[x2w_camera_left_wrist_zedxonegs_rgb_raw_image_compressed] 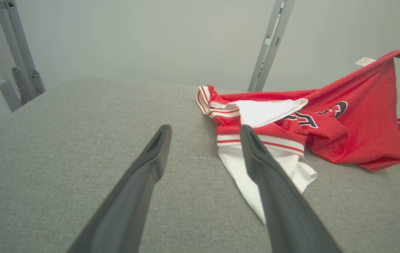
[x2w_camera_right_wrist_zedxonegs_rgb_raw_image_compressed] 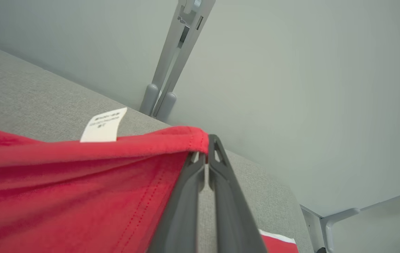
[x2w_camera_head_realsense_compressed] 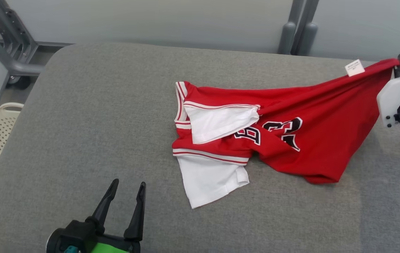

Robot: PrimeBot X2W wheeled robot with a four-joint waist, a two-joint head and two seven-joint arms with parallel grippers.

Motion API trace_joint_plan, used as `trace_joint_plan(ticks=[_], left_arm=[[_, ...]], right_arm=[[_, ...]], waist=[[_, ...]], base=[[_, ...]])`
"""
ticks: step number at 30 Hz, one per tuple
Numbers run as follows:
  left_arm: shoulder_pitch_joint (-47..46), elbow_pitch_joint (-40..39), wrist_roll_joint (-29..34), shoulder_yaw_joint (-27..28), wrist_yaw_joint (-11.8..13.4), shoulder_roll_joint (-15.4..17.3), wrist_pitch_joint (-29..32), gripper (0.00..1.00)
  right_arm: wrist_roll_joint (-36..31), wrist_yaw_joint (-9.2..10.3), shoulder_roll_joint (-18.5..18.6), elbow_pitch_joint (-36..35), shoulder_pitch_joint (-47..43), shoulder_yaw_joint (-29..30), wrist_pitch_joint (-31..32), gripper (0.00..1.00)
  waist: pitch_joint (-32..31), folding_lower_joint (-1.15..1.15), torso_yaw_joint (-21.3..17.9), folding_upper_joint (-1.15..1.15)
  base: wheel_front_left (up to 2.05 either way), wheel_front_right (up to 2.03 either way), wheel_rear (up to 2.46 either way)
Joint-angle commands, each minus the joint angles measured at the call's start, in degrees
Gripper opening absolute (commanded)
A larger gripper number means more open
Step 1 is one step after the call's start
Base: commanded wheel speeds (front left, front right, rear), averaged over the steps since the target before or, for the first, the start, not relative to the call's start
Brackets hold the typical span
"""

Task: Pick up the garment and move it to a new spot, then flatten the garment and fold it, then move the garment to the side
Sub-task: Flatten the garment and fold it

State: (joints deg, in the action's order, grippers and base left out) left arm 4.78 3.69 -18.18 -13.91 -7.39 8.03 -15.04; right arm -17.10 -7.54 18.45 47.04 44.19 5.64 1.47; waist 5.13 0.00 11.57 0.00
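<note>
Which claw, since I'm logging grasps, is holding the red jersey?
The right claw: it is shut on a corner of the red jersey, holding that corner raised. The left claw is open, apart from the fabric.

The garment (x2w_camera_head_realsense_compressed: 326, 116) bears creased black numerals (x2w_camera_head_realsense_compressed: 286, 130); its tag (x2w_camera_head_realsense_compressed: 354, 67) is illegible.

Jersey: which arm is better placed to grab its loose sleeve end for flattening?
Left. Its open pincer hovers empty near the white sleeve, while the right pincer is shut on a lifted red corner of the jersey.
</note>
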Motion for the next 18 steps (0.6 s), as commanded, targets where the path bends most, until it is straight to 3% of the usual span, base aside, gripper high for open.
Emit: trace_joint_plan(ticks=[1, 13, 18], left_arm=[[-1.32, -0.45, 0.14, -0.23, -0.13, 0.2, -0.17, 1.0], [-4.07, -5.25, 0.33, -1.87, -0.13, -0.56, -0.17, 1.0], [-5.72, -7.79, 0.64, -2.89, -0.13, -1.19, -0.11, 1.0]], right_arm=[[0.52, 0.11, 1.33, 1.08, 2.08, -0.23, 0.38, 0.0], [-1.43, 0.11, 7.44, 3.66, 13.01, 0.42, 2.74, 0.0], [-2.96, 0.11, 7.91, 3.18, 16.77, 1.58, 3.26, 0.0]], waist=[[2.05, 0.0, 3.22, 0.0], [10.09, 0.0, 10.94, 0.0], [13.36, 0.0, 13.77, 0.0]], base=[[0.0, 0.0, 0.0], [0.0, 0.0, 0.0], [0.0, 0.0, 0.0]])
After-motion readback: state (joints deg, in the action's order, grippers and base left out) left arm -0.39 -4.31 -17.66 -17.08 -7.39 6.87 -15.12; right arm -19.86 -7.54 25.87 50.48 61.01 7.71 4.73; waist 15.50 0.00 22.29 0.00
